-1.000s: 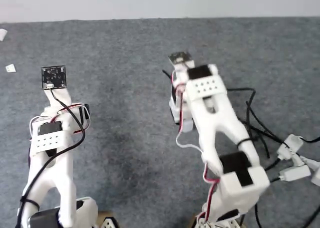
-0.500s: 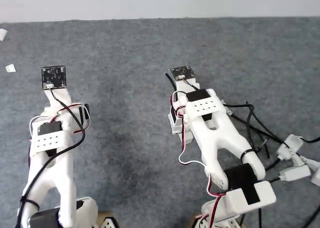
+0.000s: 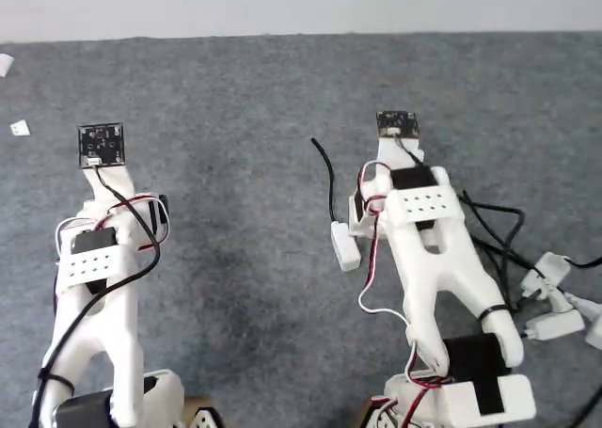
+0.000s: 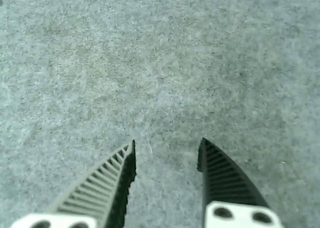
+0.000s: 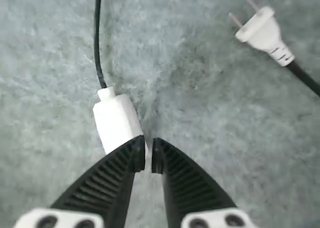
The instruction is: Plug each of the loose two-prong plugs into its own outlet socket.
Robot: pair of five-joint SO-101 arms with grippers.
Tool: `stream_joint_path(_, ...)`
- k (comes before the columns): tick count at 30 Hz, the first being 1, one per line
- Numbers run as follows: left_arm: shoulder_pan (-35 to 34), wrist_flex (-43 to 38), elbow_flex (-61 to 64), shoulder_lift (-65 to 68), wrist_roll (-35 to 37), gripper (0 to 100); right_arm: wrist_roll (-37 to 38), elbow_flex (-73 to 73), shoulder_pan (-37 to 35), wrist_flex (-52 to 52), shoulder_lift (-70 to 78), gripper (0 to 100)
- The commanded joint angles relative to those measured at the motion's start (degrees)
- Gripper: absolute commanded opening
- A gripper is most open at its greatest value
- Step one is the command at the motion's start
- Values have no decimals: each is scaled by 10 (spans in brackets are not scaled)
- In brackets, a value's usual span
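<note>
Left pincer is released, jaws about half open, nothing between them, over bare grey surface. Left arm sits on the left side in the high view, well apart from the task items. Right pincer is clenched, only a thin gap between the tips and nothing in it. One of its fingers touches the near end of a white block lying flat on the surface. The block's black cord runs off its far end. In the high view the white block lies just beside the right arm, toward the left arm. Two-prong plug lies flat, loose, prongs bare, well apart from the block. White connectors with black cords are bunched near the right edge of the surface.
</note>
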Motion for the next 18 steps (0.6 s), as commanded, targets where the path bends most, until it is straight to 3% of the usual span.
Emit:
stream_joint_path(1,-4,-16,-10,-11,-6,195,-3,18,7,-51,-29,10)
stream_joint_path(18,-4,-16,-9,-11,-7,195,1,21,-93,-63,36,10)
